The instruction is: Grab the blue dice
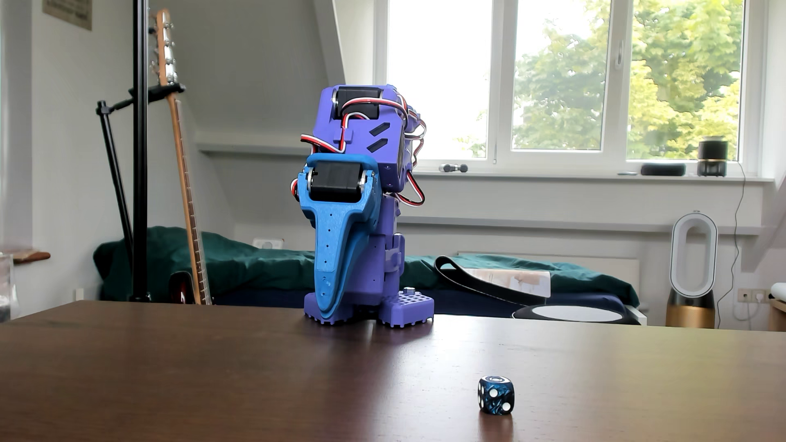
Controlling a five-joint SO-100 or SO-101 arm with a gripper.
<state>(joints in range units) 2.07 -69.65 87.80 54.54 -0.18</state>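
dark brown wood table [212, 374], glossy, reflections from the window [561, 80] behind. bedroom setting: bed with green cover [255, 263] across the back, guitar [183, 170] leaning on a stand at left next to a black pole [139, 148], white and gold fan unit [692, 272] at right, small speakers on the sill. trees outside, daylight.

arm [361, 204] is folded up on its base near the table's far edge, centre of the other view. purple body, lighter blue gripper [329, 308] hanging straight down in front, tip reaching down to base level just above the tabletop. black servos and red/white/black wires exposed at the top. fingers look pressed together edge-on, no gap seen between them, nothing held.

the blue dice [496, 395] sits on the table in the foreground, right of centre, well apart from the arm and nearer the camera. dark blue marbled, white pips; two pips on the face toward the camera, one ringed pip on top. resting flat, nothing touching it.
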